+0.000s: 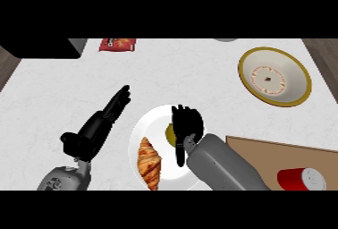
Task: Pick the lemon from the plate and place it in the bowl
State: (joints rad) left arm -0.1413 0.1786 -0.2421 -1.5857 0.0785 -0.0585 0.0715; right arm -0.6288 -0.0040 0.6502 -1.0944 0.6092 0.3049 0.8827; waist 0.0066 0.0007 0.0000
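A white plate [150,123] lies in the lower middle of the head view with a croissant [149,162] on its left part. The lemon [170,133] shows only as a yellow sliver on the plate, mostly hidden under my right hand [187,127]. That hand hangs over it with fingers pointing away and bent down around it. The bowl [288,96], white inside with a yellow rim, stands at the upper right, apart from the plate. My left hand [99,124] rests open left of the plate, fingers straight.
A wooden board [264,150] lies at the lower right with a red and white can [301,179] on it. A red snack packet [118,44] lies at the back, beside a dark box [40,48] at the far left.
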